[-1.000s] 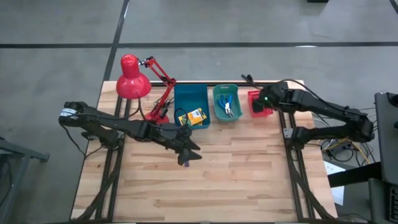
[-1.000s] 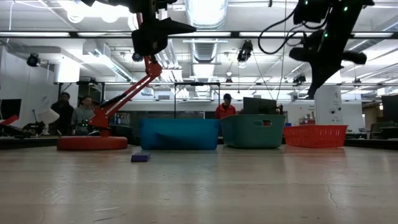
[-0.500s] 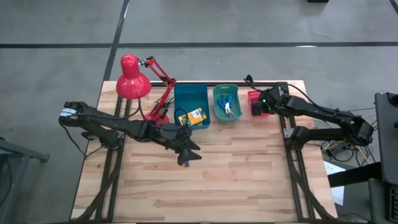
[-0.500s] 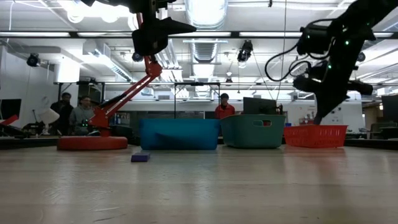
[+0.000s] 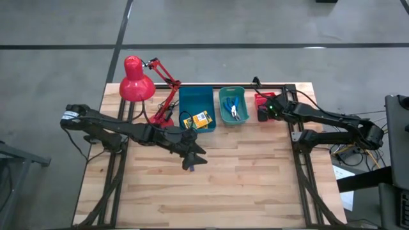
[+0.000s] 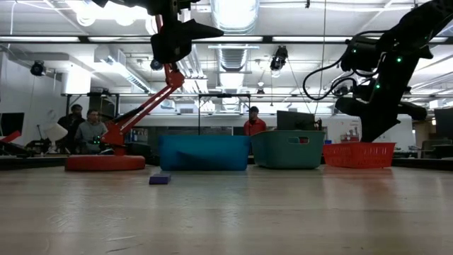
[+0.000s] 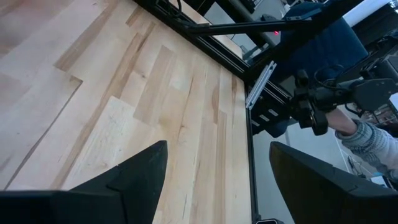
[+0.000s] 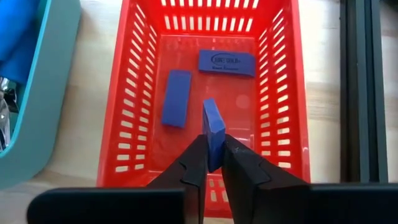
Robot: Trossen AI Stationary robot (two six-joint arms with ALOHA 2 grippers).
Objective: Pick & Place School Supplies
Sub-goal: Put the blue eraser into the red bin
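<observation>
Over red bin (image 8: 273, 93) w/ two erasers (image 8: 176, 98), right gripper (image 8: 212, 163), jaws pinching third eraser (image 8: 212, 132); left jaws wide, empty.

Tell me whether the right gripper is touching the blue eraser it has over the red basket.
Touching. The right wrist view shows the right gripper pinching the upright eraser between both fingers, above the red basket.

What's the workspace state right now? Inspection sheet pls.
Surface: wood table, mostly bare.
Job's things: two erasers lie in the red bin, a third between the right tool's fingers; one eraser loose on the table; crayon box in the blue bin; pliers in the teal bin.
Clutter: red lamp.
Grippers: left tool open above the loose eraser; right tool inside the red bin.
Cables: on the right arm.
Surroundings: people in background.
</observation>
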